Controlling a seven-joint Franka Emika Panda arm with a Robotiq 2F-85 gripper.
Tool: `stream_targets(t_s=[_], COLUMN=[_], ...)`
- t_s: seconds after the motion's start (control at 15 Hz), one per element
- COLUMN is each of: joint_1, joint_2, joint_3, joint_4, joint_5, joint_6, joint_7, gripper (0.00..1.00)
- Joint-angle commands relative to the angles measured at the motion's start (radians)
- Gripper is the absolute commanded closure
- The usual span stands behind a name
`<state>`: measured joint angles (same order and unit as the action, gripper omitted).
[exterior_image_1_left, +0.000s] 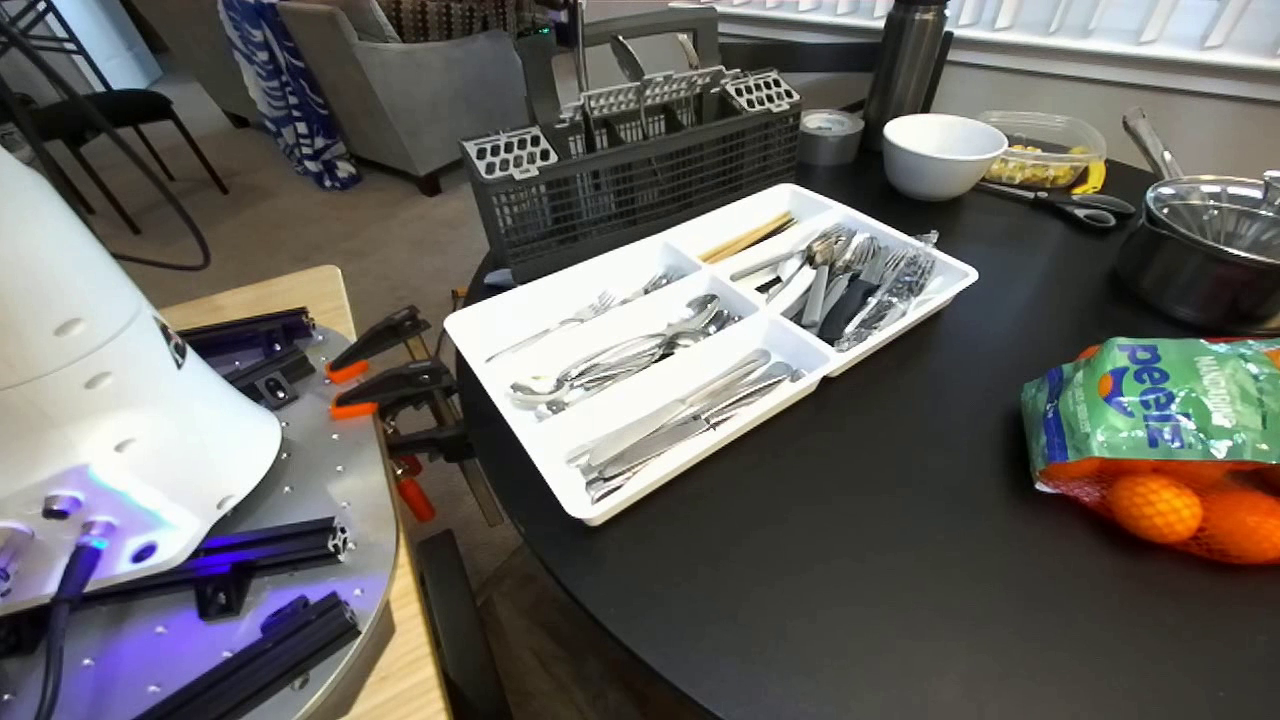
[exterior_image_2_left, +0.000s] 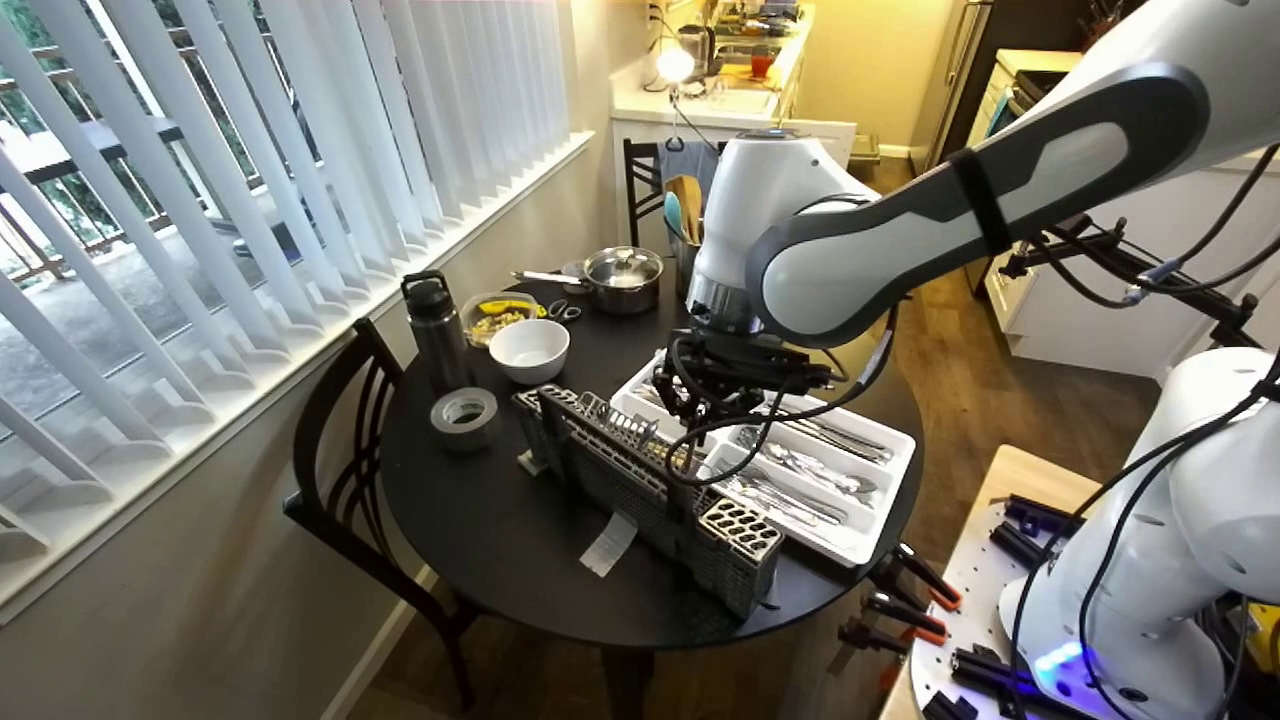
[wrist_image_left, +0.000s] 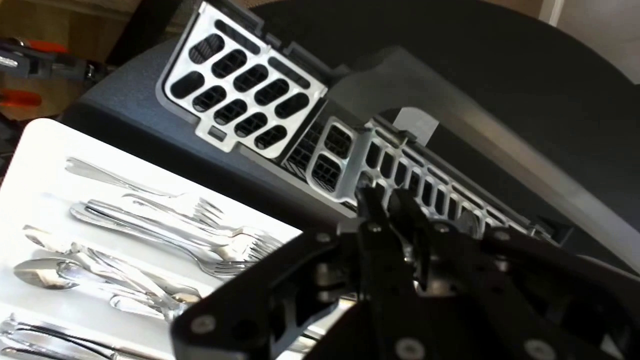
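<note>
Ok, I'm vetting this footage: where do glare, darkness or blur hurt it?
In an exterior view the lamp is blown out; in both exterior views bluish light tints the robot base; in the wrist view the cutlery tray looks partly washed out, the fingers nearly black, the basket handle soft.

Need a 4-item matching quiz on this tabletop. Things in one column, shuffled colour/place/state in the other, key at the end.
Things:
1. Tray
2. Basket
3. Pot
4. Mandarin bag

Descriptions:
A. has a glass lid on top
B. orange and green
C. white, divided into sections
D. dark grey, alongside the tray

Pairs: 1-C, 2-D, 3-A, 4-B
</note>
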<state>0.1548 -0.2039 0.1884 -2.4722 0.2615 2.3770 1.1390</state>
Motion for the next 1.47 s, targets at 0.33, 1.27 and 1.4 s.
stream_targets(t_s=[0.33, 1.27, 1.4], joint_1=[-0.081, -0.068, -0.065], joint_2=[-0.018, -0.017, -0.027], joint_3=[0.021, -0.023, -0.047], joint_4=[-0.023, 0.003, 0.011], joint_5=[-0.183, -0.134, -0.081], joint_6=[0.02, 0.005, -0.024], joint_7=[0.315, 0.288, 0.216], gripper=[0.97, 0.46, 0.33])
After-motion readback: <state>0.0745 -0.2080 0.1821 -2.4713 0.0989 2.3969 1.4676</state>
